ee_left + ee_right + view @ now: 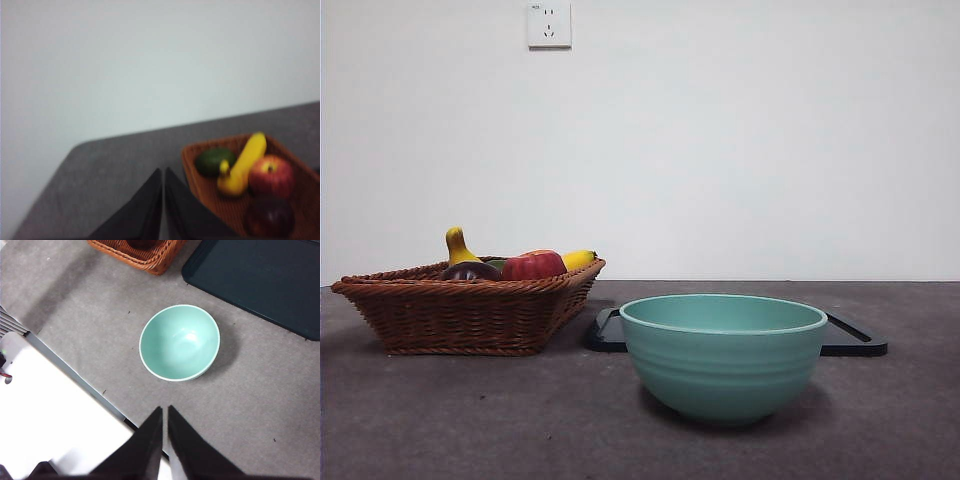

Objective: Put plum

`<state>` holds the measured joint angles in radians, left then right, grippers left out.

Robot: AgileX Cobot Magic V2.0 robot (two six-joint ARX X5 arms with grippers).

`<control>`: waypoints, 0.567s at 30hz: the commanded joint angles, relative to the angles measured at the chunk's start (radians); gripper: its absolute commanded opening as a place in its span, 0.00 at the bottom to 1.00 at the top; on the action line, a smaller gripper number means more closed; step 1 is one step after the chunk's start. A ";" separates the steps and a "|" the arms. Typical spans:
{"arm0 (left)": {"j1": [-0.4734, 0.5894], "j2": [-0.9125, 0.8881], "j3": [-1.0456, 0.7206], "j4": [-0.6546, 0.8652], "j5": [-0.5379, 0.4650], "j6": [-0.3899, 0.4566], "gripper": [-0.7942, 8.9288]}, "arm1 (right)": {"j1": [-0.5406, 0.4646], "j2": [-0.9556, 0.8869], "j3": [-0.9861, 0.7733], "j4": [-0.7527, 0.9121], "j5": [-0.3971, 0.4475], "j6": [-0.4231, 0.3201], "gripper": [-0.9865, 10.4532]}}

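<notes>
Left gripper (163, 200): jaws pressed together, nothing between them, held above the table (520, 420) just outside the basket's (470, 315) corner. Right gripper (164, 437): jaws likewise closed and empty, poised high over the table with the bowl (179, 342) below.

Basket, woven brown wicker, serves as landmark. Inside it: plum (269, 216), dark maroon, in the corner touching the red apple (271, 176); yellow banana (242, 165) beside the apple; dark green fruit (214, 161) beyond the banana.

Bowl, teal, empty, stands apart from the basket. Black tray (260, 280) lies flat next to the basket, behind the bowl.
</notes>
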<state>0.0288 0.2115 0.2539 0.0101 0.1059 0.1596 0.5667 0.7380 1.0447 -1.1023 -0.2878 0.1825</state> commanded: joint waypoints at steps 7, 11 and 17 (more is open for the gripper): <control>0.001 -0.125 -0.181 0.006 -0.003 -0.019 0.09 | 0.007 0.005 0.017 0.009 0.000 -0.011 0.09; 0.001 -0.162 -0.233 0.003 -0.003 -0.037 0.09 | 0.007 0.005 0.017 0.009 0.000 -0.011 0.09; 0.002 -0.206 -0.243 -0.124 -0.005 -0.041 0.09 | 0.007 0.005 0.017 0.009 0.000 -0.011 0.09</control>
<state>0.0288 0.0128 0.0322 -0.1055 0.1036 0.1291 0.5667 0.7380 1.0447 -1.1023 -0.2878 0.1822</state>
